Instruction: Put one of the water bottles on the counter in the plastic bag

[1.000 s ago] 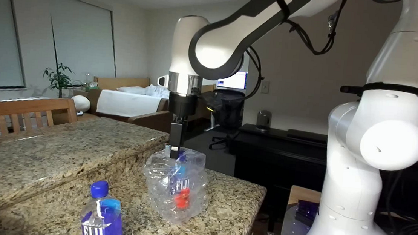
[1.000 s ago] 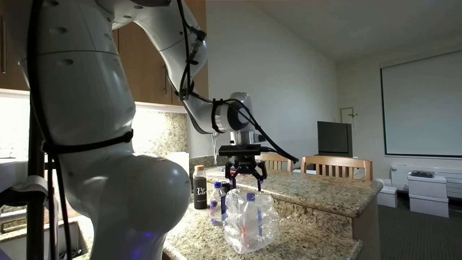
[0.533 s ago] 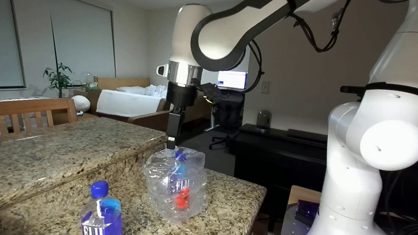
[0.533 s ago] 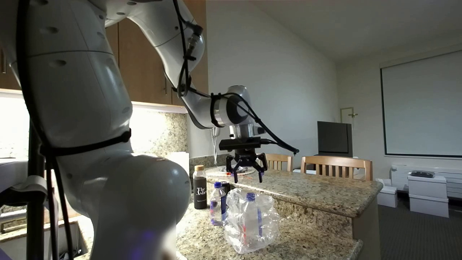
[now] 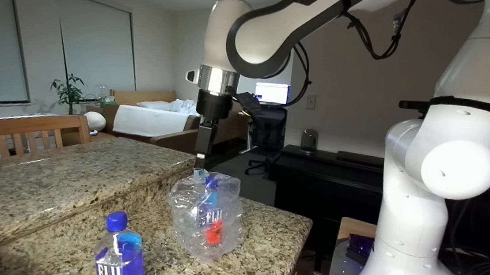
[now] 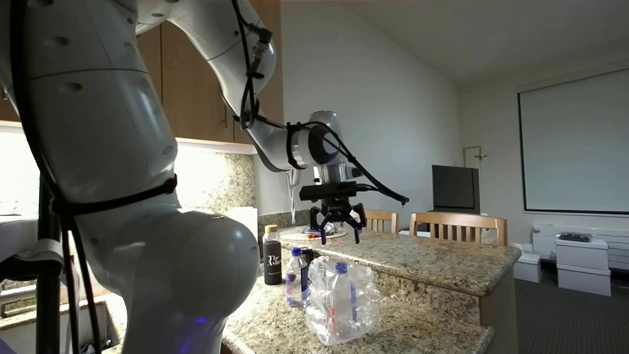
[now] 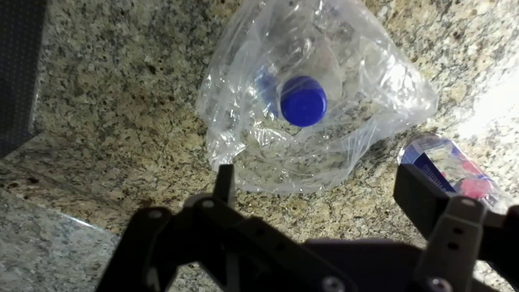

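Since the earlier frame the black two-fingered pincer (image 6: 340, 239) has risen, carried by the white robot arm (image 5: 457, 147), while the clear, glossy, crinkled thin-film plastic bag (image 6: 366, 312) has stayed in place. The pincer now hangs just above the bag, apart from it, its fingers spread wide. Inside the bag a small clear plastic water bottle (image 5: 211, 210), with a blue cap and a blue label lettered in white, stands upright; in the wrist view its cap shows within the bag's mouth. A second water bottle (image 5: 121, 255), alike, stands upright outside, near the bag but apart from it, to the bag's left in both exterior views. Farther left of the bag, in an exterior view, stands a dark bottle (image 6: 272, 260) with white lettering and a tan cap. The bag and the second water bottle rest on the speckled brown-and-beige polished granite tabletop (image 5: 262, 241), whose raised granite ledge (image 6: 417, 255) runs behind the bag in an exterior view.
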